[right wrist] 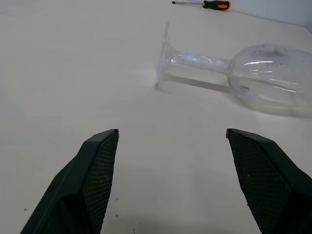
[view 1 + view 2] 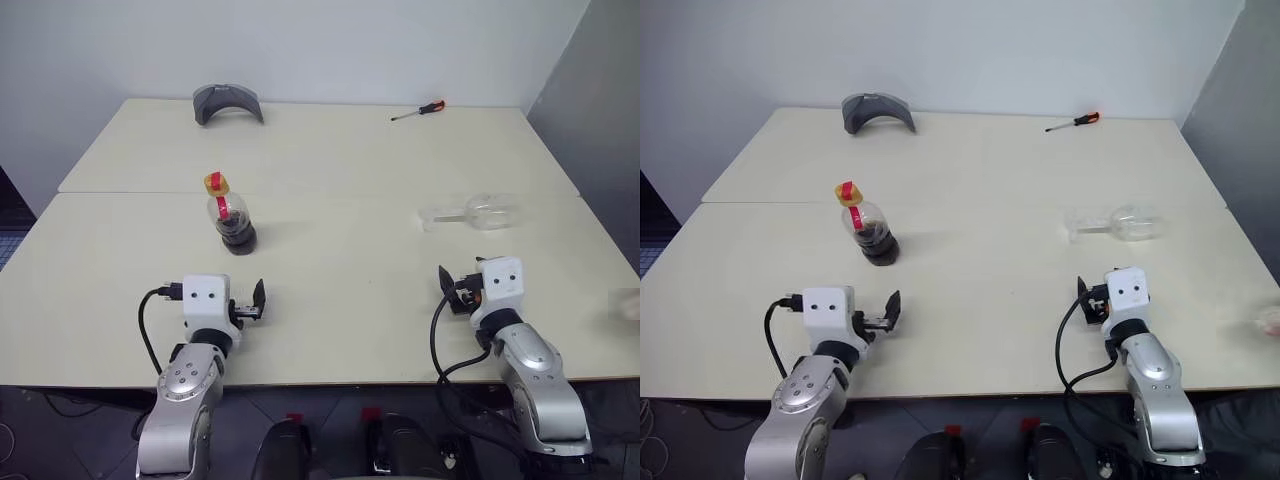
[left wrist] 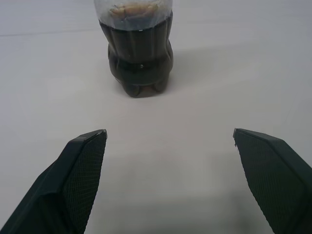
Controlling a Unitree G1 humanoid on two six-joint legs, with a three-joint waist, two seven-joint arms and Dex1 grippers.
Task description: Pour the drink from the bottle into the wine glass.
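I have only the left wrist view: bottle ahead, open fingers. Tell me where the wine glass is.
Observer: The wine glass lies on its side on the table, ahead of the right gripper.
Operator: Report that gripper's state.
Observer: Open, holding nothing, short of the glass.
Operator: Check the bottle's cap.
Observer: The bottle stands upright with its yellow cap on.
Operator: List anything else out there.
Observer: A screwdriver and a grey curved object lie at the far edge.
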